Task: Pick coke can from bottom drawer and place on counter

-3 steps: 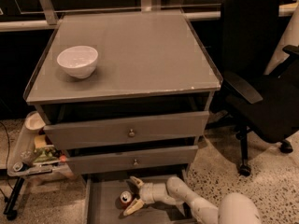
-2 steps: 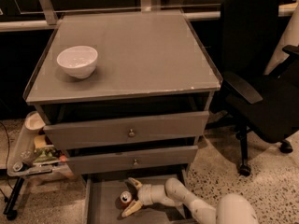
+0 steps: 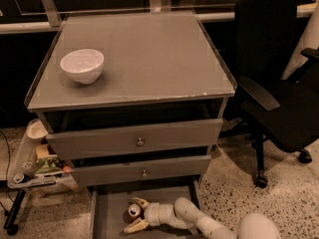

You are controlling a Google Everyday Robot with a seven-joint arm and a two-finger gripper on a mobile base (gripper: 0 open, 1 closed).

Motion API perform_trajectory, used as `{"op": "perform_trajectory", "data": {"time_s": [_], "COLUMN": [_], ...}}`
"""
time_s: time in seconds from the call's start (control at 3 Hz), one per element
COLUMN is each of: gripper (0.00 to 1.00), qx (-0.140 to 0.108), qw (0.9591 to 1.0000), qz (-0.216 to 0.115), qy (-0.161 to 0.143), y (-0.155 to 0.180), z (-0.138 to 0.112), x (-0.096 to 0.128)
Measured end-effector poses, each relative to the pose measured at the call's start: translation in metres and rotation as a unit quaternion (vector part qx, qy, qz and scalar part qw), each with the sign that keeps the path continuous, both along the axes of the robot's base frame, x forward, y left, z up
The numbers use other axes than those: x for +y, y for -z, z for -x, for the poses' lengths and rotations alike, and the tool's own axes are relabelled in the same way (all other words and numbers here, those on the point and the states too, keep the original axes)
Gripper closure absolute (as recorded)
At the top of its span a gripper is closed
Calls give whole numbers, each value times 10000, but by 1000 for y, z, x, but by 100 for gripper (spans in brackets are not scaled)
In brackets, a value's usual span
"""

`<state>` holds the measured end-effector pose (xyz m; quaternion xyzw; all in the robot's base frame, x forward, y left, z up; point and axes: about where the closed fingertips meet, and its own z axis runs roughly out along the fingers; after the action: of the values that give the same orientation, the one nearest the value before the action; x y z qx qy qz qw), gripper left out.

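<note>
Pale, rounded gripper (image 3: pixel 131 215) is sitting in the flat grey bottom drawer (image 3: pixel 107 217), curved fingers (image 3: pixel 139 202) spreading around the cylindrical coke can (image 3: pixel 134 211).

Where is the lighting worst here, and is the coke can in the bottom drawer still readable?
Camera view: warm, dim light overall; the counter is evenly lit, with a soft shadow under the white bowl. Camera view: the bottom drawer lies in the cabinet's shade, yet the coke can shows, its silver top catching light, between the open jaws of the gripper.
</note>
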<state>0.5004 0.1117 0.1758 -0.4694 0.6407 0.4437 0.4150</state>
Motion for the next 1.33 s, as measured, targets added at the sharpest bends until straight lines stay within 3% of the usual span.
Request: {"op": "perform_trajectory", "data": {"time_s": [1.0, 1.33], "gripper": [88, 100], "qx": [1, 64], "qw": [10000, 10000], "qz": [1, 15], "qy": [4, 0], "y": [0, -14], "z": [0, -2], "x": [0, 2]}}
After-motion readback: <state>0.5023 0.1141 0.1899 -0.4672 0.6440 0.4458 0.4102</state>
